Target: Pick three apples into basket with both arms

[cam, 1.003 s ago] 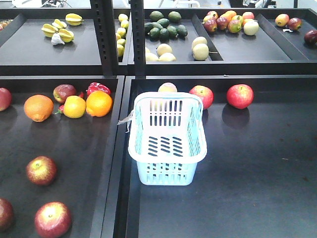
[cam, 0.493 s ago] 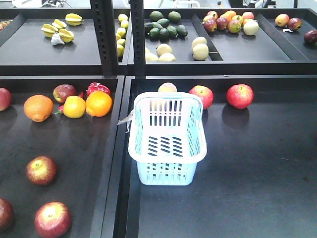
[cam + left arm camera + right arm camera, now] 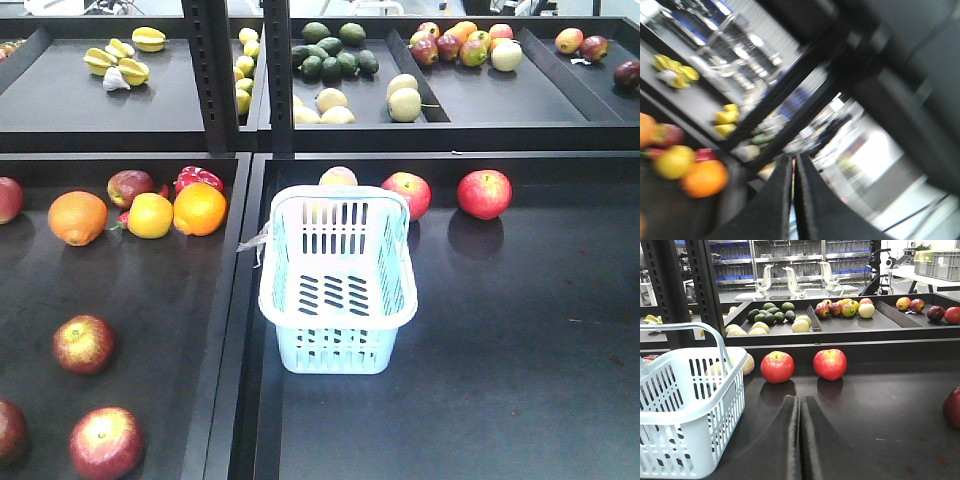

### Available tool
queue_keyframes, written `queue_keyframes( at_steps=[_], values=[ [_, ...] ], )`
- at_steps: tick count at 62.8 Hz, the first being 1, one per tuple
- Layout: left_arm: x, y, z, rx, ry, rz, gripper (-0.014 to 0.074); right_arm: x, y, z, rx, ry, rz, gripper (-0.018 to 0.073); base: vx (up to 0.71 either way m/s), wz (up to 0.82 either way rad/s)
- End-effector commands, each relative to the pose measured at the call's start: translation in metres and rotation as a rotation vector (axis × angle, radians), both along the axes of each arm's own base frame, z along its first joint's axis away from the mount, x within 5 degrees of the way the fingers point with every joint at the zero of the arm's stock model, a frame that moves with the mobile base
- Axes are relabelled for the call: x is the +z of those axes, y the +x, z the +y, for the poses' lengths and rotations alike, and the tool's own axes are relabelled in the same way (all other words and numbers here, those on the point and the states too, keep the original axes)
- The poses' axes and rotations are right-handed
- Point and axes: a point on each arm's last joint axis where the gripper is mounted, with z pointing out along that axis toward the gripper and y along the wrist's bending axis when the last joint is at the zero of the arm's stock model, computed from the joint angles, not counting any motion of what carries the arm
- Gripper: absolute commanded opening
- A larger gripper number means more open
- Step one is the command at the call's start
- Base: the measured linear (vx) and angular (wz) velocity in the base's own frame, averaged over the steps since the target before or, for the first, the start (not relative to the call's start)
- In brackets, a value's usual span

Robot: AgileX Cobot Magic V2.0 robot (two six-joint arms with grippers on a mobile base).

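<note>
The pale aqua basket stands empty at the left of the right tray; it also shows in the right wrist view. Two red apples lie behind it to the right, and show in the right wrist view. Three dark red apples lie at the front of the left tray. My right gripper is shut and empty, low over the tray, to the right of the basket. My left gripper is shut and empty in a blurred view. Neither arm shows in the front view.
Oranges, a lemon and a red apple lie at the back of the left tray. A pale fruit sits behind the basket. A black upright post and an upper shelf of mixed fruit stand behind.
</note>
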Motion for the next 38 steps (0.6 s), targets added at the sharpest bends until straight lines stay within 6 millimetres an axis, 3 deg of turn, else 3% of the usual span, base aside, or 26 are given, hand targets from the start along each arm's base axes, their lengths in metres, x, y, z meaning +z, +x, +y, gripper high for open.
queue_keyframes(
  at_steps=[1,8,14,22,29,38],
  values=[
    [0.009,-0.005,0.004,-0.025,-0.247,-0.155,-0.0006,0.003,0.000,0.001,0.012,-0.011,-0.069,-0.0004,0.00,0.00],
    [0.019,-0.009,0.008,-0.081,-0.473,-0.282,-0.0006,0.003,0.000,0.001,0.012,-0.011,-0.069,-0.0004,0.00,0.00],
    [0.032,-0.018,0.008,-0.151,-0.530,-0.451,-0.0006,0.003,0.000,0.001,0.012,-0.011,-0.069,-0.0004,0.00,0.00],
    [0.055,-0.031,-0.003,-0.273,-0.383,-0.600,-0.0006,0.003,0.000,0.001,0.012,-0.011,-0.069,-0.0004,0.00,0.00],
    [0.086,-0.039,-0.016,-0.322,-0.194,-0.581,-0.0006,0.003,0.000,0.001,0.012,-0.011,-0.069,-0.0004,0.00,0.00],
    [0.135,-0.041,-0.026,-0.263,0.157,-0.541,-0.0006,0.003,0.000,0.001,0.012,-0.011,-0.069,-0.0004,0.00,0.00]
  ],
)
